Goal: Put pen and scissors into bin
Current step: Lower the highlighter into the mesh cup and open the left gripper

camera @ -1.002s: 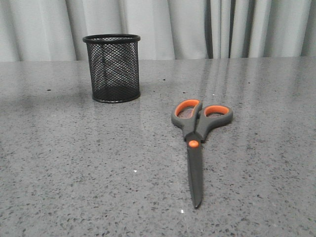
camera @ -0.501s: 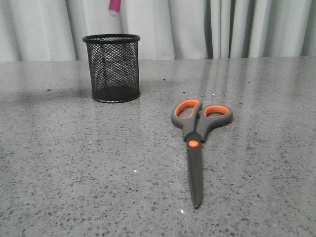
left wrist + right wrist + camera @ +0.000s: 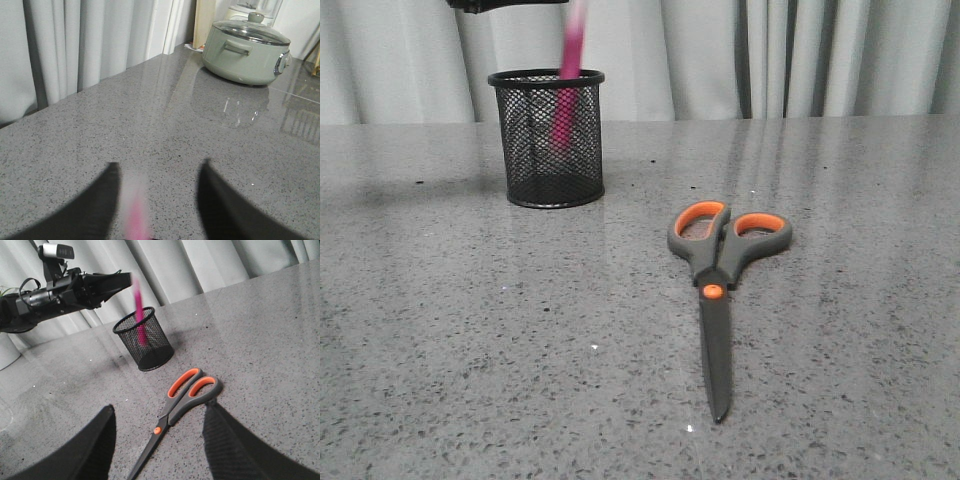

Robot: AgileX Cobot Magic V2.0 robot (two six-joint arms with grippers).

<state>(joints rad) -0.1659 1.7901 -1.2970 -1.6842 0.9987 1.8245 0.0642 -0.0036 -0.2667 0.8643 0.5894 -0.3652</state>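
The slim magenta-pink pen (image 3: 566,75), motion-blurred, stands half inside the black wire-mesh bin (image 3: 548,140), directly below the left gripper (image 3: 157,195), whose fingers are spread apart and hold nothing; the right gripper (image 3: 159,440) hangs open above the dark grey, orange-lined scissors (image 3: 718,290), which lie flat.

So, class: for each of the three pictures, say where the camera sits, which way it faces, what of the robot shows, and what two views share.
Front: low at the table edge, facing the curtains; the left arm barely enters at top.
Left wrist: above the bin, past open fingers, toward a lidded cooker.
Right wrist: above the table, fingers apart, facing the left gripper.
Shared by front and right wrist: pen, bin, scissors.
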